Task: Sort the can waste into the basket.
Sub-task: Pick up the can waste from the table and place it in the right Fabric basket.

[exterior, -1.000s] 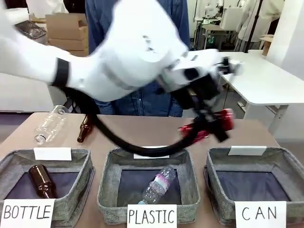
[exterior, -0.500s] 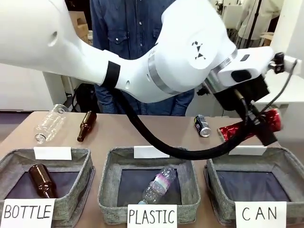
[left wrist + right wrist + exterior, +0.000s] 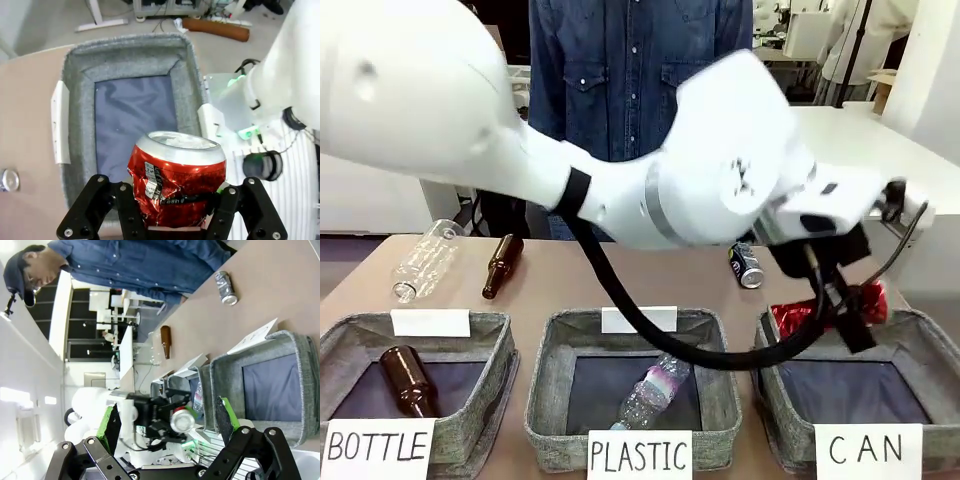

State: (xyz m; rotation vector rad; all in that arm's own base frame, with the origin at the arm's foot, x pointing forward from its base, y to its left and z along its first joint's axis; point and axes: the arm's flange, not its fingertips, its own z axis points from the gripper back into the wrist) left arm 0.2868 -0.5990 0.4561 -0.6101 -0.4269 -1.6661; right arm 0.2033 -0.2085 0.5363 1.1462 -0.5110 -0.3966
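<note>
here the crushed red can [image 3: 798,316] is clamped between the closed-in fingers of the left gripper [image 3: 835,315], above the basket [image 3: 920,338] signed "can", near its far rim. its long axis is seen nearly level, across the table [image 3: 620,275], silver top turned away from the wrist. the dark can [image 3: 746,265] is seen on its side behind. the right gripper [image 3: 165,424] is spread wide, empty.

left basket [image 3: 498,385] signed "BOTTLE", middle basket [image 3: 545,392] "PLASTIC", right basket [image 3: 769,398] "CAN"
</note>
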